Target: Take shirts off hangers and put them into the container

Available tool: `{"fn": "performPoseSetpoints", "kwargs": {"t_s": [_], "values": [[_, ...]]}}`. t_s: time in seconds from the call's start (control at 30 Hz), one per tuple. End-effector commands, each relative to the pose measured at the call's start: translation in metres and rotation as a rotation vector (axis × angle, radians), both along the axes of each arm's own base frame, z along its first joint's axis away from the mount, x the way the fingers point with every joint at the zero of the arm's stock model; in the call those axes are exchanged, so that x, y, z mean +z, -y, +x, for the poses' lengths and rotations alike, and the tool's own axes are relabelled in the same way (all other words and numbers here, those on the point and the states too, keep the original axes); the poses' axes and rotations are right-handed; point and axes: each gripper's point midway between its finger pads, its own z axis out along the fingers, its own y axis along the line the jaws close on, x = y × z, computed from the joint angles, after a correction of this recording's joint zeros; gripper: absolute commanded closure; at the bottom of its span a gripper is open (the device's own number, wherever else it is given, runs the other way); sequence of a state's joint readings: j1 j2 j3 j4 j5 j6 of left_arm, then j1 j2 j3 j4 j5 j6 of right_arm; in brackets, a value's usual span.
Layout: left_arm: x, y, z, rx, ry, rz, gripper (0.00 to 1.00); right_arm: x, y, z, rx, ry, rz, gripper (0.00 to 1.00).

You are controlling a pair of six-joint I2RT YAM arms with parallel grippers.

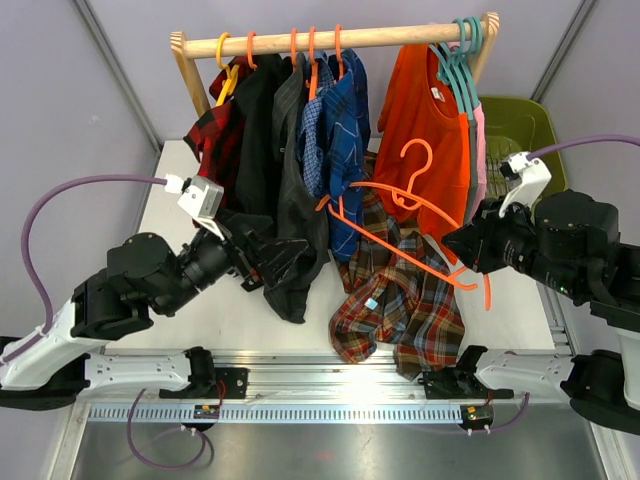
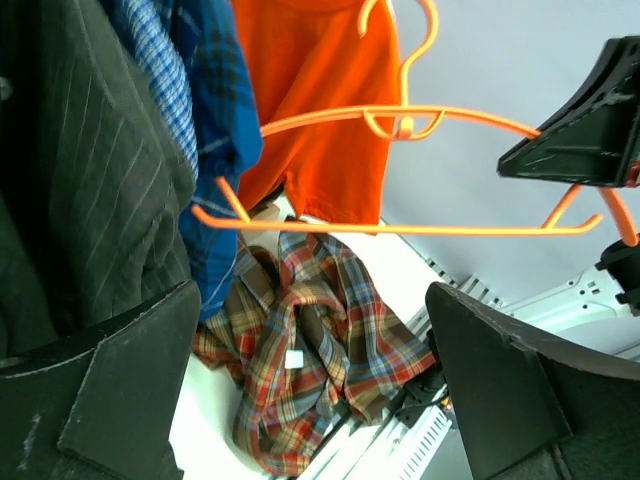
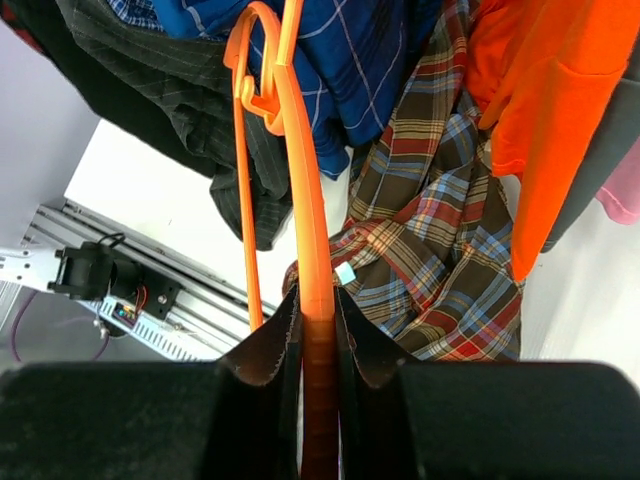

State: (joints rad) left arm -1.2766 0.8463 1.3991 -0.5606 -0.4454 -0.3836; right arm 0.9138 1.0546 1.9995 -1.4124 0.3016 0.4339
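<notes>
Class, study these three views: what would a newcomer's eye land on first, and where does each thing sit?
A bare bright orange hanger is held in mid-air in front of the wooden rail, pinched in the right gripper. Below it, a brown-red-teal plaid shirt lies crumpled on the white table. Behind, a vivid orange shirt hangs on the rail.

No legible text, brand, number or sign appears in any view. 1 small pale tag (image 3: pixel 345 272) sits on the brown-red-teal plaid shirt (image 3: pixel 430 260), just past the tips of the right claw (image 3: pixel 318 305); its face is too small to read. Left of that claw, a circuit board (image 3: pixel 125 312) on the rail shows no readable marking.
</notes>
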Motion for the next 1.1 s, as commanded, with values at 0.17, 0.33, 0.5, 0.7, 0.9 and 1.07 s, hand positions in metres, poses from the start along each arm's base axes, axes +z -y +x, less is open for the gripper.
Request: {"fn": "performPoseSetpoints", "kwargs": {"t_s": [0.17, 0.33, 0.5, 0.7, 0.9, 1.07], "values": [[-0.034, 0.004, 0.003, 0.034, -0.076, 0.055, 0.01, -0.007, 0.049, -0.029, -0.031, -0.024, -0.071, 1.0], [-0.031, 0.002, 0.003, 0.037, -0.079, 0.048, 0.01, -0.042, 0.05, -0.004, -0.131, -0.07, -0.245, 1.0], [-0.036, -0.007, 0.003, 0.057, -0.092, 0.055, 0.01, -0.061, 0.061, 0.016, -0.257, -0.076, -0.37, 1.0], [-0.04, -0.008, 0.003, 0.058, -0.101, 0.057, 0.01, -0.054, 0.072, 0.03, -0.352, -0.028, -0.423, 1.0], [-0.042, -0.008, 0.003, 0.06, -0.102, 0.058, 0.01, -0.047, 0.079, 0.046, -0.431, 0.019, -0.5, 1.0], [-0.045, -0.011, 0.001, 0.059, -0.112, 0.047, 0.01, -0.033, 0.088, 0.058, -0.512, 0.081, -0.568, 1.0]]}}
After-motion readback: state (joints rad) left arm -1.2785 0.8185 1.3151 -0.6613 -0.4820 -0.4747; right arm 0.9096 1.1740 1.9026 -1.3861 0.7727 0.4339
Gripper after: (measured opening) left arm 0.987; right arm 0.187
